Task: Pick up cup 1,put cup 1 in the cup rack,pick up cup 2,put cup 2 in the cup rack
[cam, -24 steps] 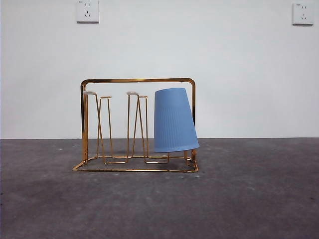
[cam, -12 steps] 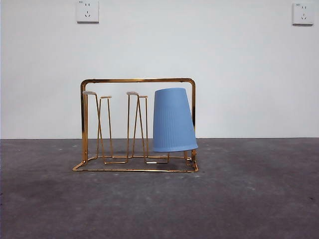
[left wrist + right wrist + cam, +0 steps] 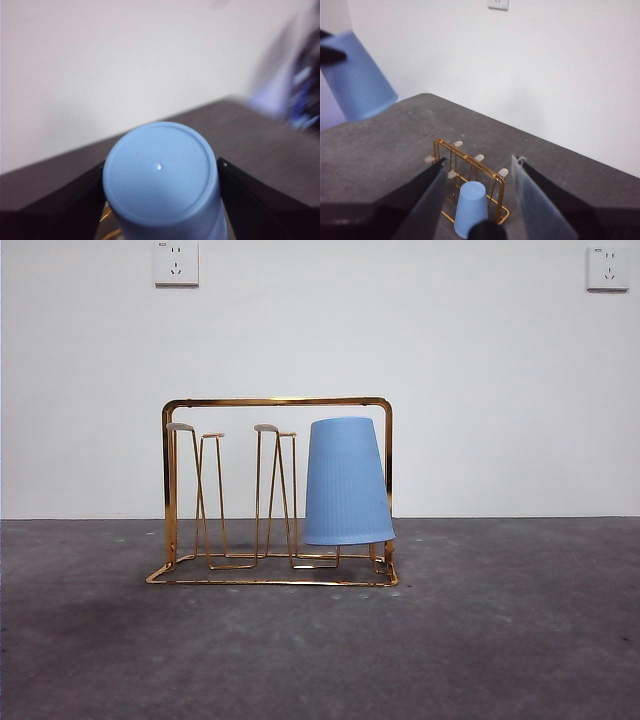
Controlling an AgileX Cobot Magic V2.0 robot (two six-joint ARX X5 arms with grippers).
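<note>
— Well, how was the cup rack (image 3: 277, 490) seen to look?

— A shiny gold wire frame with rounded corners was seen on the dark grey worktop (image 3: 500, 640), with thin upright prongs capped in white. One pale blue ribbed cup (image 3: 348, 482) was hung upside down over a prong at one end of it, its rim raised clear of the base wire.

— And the second cup?

— A second blue cup (image 3: 162, 185) was seen in the left wrist view, clamped between the two jaws of the left claw (image 3: 161, 200), its flat bottom turned toward the camera. In the right wrist view it was shown tilted and held high, well apart from the rack.

— What was observed of the right claw (image 3: 477, 172)?

— It was held part open with nothing in it, high above the rack.

— Was any writing made out?

— None could be read. Two white wall sockets (image 3: 176, 262) were noted on the wall; a small mark on each was too tiny to be read.
</note>
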